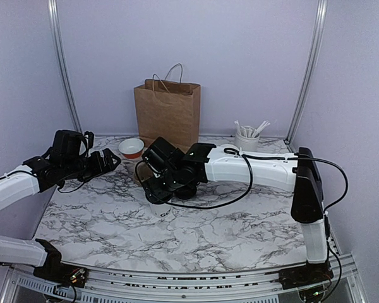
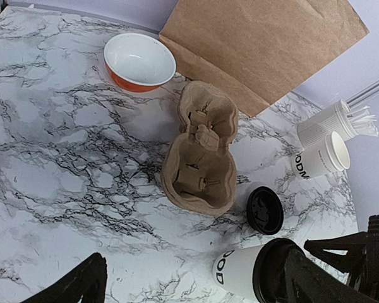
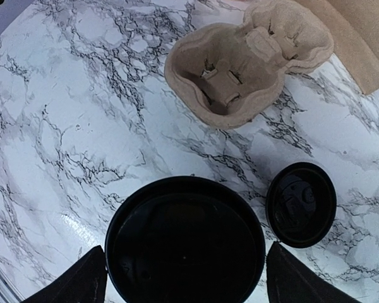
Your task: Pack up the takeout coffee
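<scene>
The takeout coffee (image 1: 165,211) is a white paper cup with dark lettering near its base, standing left of the table's middle with a round black lid (image 3: 184,221) on it. My right gripper (image 3: 186,252) is directly above it. Its two fingers are closing toward opposite sides of the lid's rim, so it is not yet shut on the cup. The left wrist view shows the same cup (image 2: 240,273) low in the frame. My left gripper (image 1: 108,161) hovers open over the left side of the table, with nothing between its fingers.
A brown pulp carrier (image 3: 249,60) lies just beyond the cup, with a loose black lid (image 3: 301,204) beside it. A second, unlidded white cup (image 2: 322,158) stands next to the cup of stirrers (image 1: 247,137). The paper bag (image 1: 167,113) and an orange bowl (image 1: 131,148) stand at the back.
</scene>
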You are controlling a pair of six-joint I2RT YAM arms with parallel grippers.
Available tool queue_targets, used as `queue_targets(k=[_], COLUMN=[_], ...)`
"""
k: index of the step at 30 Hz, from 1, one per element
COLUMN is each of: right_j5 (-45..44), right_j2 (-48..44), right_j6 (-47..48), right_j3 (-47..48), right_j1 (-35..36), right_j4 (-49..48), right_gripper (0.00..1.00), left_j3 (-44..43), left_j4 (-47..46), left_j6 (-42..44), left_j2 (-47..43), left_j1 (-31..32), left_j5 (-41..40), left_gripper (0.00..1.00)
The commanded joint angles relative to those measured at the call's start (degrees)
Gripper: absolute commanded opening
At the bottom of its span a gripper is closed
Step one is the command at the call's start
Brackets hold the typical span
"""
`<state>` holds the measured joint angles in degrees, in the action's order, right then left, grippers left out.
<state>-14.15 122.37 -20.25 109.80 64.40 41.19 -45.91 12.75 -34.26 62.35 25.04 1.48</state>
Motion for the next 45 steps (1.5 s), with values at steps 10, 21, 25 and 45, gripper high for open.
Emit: queue_targets(k=[10,21,25,45], right_j5=[-1.5,-1.7,-2.1,-3.2], right_j2=[1.8,3.3,3.3,-5.8], right_j6=[0.5,0.3,0.1,-3.5], right_j3=[3.2,4.0,4.0,-5.7], right_j1=[0.6,1.2,1.2,1.1], right_j4=[1.6,2.2,2.4,0.6], right_gripper=[0.82,0.81,0.8,0.72], left_j3=[-1.0,-0.7,-0.7,-1.1], left_j4=[-0.5,-1.0,-1.0,-1.4], left_j6=[0.6,0.7,0.7,0.4], left_j2=[1.4,1.8,2.0,3.1], left_j1=[-0.8,-1.0,-1.1,-1.1], left_j5=[1.7,2.5,2.7,4.0], left_gripper=[0.99,0.99,0.99,0.99])
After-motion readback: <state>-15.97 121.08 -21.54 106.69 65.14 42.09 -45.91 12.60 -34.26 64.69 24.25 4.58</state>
